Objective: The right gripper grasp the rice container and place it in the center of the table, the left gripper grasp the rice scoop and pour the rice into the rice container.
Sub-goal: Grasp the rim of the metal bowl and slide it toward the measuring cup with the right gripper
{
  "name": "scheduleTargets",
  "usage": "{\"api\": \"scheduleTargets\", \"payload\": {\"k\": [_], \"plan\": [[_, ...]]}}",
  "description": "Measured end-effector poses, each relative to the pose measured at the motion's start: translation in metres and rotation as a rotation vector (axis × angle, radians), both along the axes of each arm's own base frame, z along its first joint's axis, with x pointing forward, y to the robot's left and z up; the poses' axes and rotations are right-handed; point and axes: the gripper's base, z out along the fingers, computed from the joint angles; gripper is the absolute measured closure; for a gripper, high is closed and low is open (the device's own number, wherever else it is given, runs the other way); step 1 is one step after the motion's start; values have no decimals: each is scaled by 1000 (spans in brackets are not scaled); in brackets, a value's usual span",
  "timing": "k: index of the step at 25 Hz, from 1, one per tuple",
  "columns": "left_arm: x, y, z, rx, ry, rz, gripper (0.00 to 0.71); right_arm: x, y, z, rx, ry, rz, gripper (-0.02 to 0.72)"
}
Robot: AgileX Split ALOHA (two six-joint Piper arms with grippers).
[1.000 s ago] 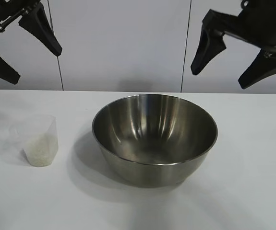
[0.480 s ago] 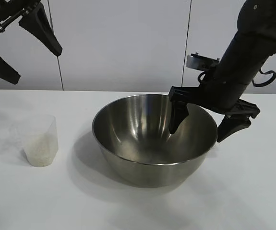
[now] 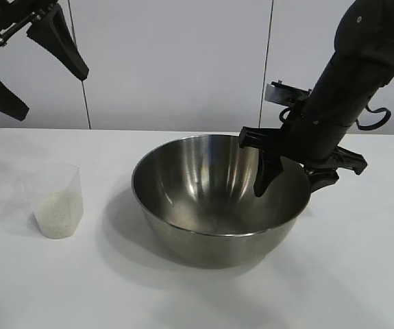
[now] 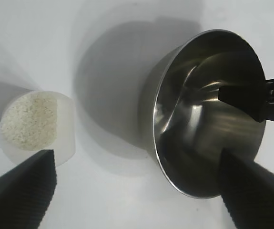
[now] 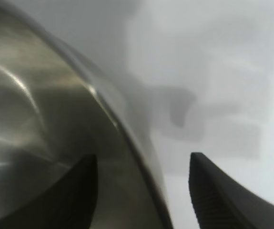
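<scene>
Where right gripper (image 3: pixel 289 184) straddles, rice container (image 3: pixel 210 233) rim.

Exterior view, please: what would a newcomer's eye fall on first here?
The big shiny steel bowl mid-table, with the right pincer straddling its right rim, one finger inside and one outside. Left of it stands a small clear cup of rice, while the left pincer hangs open above.

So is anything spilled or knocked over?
No. The rice is all inside the upright scoop, the bowl sits level, and the right hand straddles its rim.
</scene>
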Motion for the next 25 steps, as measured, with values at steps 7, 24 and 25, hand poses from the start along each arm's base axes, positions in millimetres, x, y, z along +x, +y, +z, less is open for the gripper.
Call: {"api": "scheduleTargets", "payload": {"k": [7,24,25], "plan": [[0,0,0,0,0,0,53,-2,0,-1,0,22,2,673],[0,0,0,0,0,0,53,-6,-8,15,109,73,-8,694],[0,0,0,0,0,0,53,-6,-11,16,125,79,-10,694]]}}
